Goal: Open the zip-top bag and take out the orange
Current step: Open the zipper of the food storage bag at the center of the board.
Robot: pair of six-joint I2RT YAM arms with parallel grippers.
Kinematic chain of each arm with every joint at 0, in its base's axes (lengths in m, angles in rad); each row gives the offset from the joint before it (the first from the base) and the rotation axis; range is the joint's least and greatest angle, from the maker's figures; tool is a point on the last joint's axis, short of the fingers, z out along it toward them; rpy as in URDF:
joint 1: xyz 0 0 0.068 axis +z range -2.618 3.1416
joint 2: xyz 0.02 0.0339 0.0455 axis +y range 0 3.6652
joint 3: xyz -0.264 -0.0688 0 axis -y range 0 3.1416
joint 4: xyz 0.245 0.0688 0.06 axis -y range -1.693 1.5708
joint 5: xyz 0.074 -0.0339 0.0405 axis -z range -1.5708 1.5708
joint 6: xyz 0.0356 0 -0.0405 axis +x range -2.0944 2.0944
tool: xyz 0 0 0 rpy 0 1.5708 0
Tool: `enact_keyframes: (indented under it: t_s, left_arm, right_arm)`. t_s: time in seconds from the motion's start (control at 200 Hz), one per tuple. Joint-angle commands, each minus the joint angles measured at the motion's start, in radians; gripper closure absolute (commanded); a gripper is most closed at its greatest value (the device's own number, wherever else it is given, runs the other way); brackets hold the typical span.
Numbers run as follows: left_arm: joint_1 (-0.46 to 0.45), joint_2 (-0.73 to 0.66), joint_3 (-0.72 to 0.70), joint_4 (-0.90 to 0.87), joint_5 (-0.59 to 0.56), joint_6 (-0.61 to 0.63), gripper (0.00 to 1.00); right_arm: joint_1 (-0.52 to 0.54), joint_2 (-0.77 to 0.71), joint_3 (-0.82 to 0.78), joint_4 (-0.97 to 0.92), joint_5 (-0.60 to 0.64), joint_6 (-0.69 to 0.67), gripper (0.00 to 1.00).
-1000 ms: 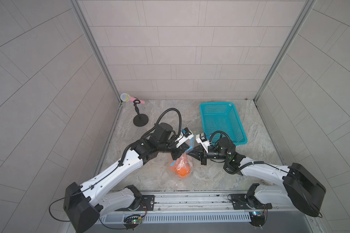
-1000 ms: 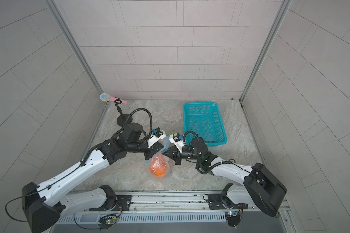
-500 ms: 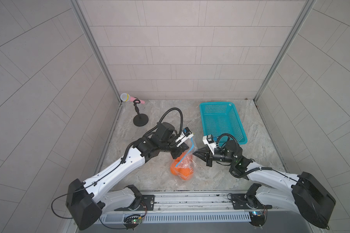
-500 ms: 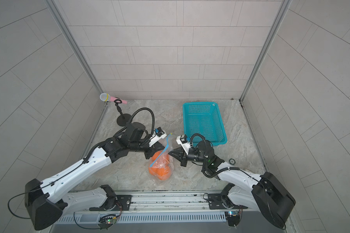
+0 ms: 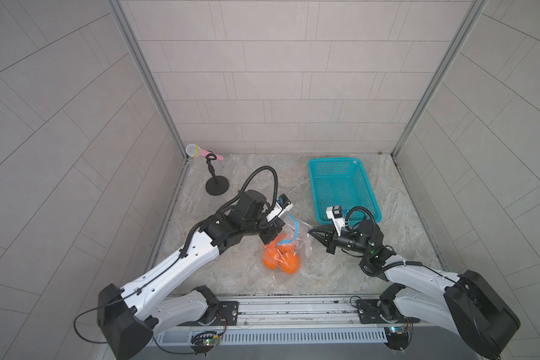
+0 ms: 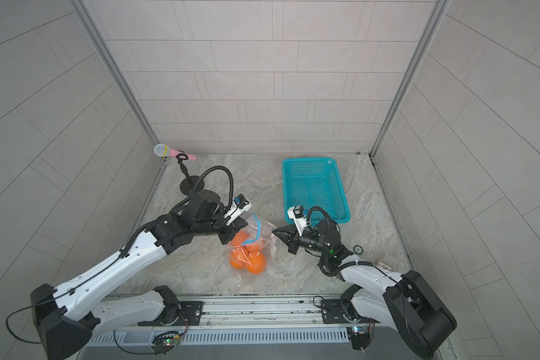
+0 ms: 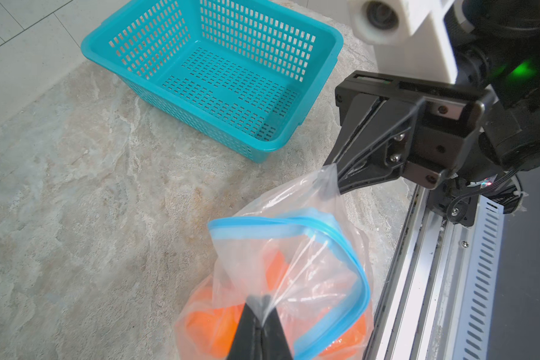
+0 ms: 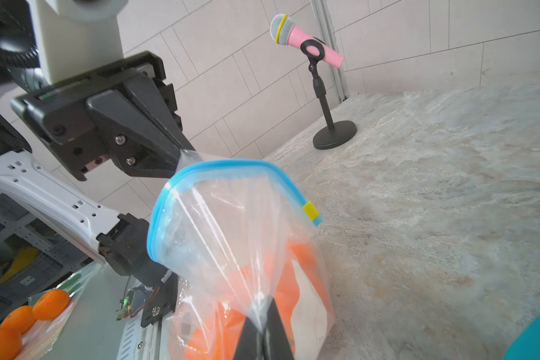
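Near the front of the worktop (image 5: 231, 274), the left gripper (image 7: 259, 300) and right gripper (image 8: 264, 304) are each clamped tight on clear film at opposite sides of the zip-top bag (image 5: 298, 241). Its blue-edged mouth gapes between them, with oranges (image 5: 282, 264) in its bottom. Beyond stand a teal basket (image 5: 334, 161) and a pink microphone (image 5: 201, 152).

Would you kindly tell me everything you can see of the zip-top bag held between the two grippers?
The zip-top bag is clear, crinkly plastic with a light-blue zip strip tipped by a yellow tab. It holds oranges in its sagging bottom, which seems to rest on the marbled table. The left gripper and right gripper, both shut, pinch the film near the strip on opposite sides, stretching it taut. The strip bows into a loop, so the mouth looks partly open.
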Motion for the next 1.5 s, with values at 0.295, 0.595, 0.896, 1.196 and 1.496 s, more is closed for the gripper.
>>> enact_keyframes:
  t_s: [0.295, 0.595, 0.896, 1.196, 1.496]
  left_arm:
    - [0.066, -0.128, -0.059, 0.004, -0.050, -0.017, 1.00]
    - [0.088, -0.143, -0.058, -0.003, -0.051, -0.006, 1.00]
    - [0.088, -0.129, -0.009, -0.053, -0.042, -0.040, 0.59]
    - [-0.005, -0.231, -0.017, 0.027, 0.026, -0.207, 0.00]
    - [-0.118, -0.152, -0.077, 0.124, 0.039, -0.553, 0.02]
  right_arm:
    - [-0.053, 0.014, -0.027, 0.018, -0.024, 0.069, 1.00]
    - [-0.103, 0.153, 0.005, 0.092, -0.098, 0.102, 1.00]
    - [-0.035, 0.282, 0.032, 0.338, -0.151, 0.245, 1.00]
    - [-0.009, 0.307, 0.082, 0.295, -0.181, 0.238, 1.00]
    - [-0.001, 0.183, 0.072, 0.084, -0.120, 0.132, 1.00]
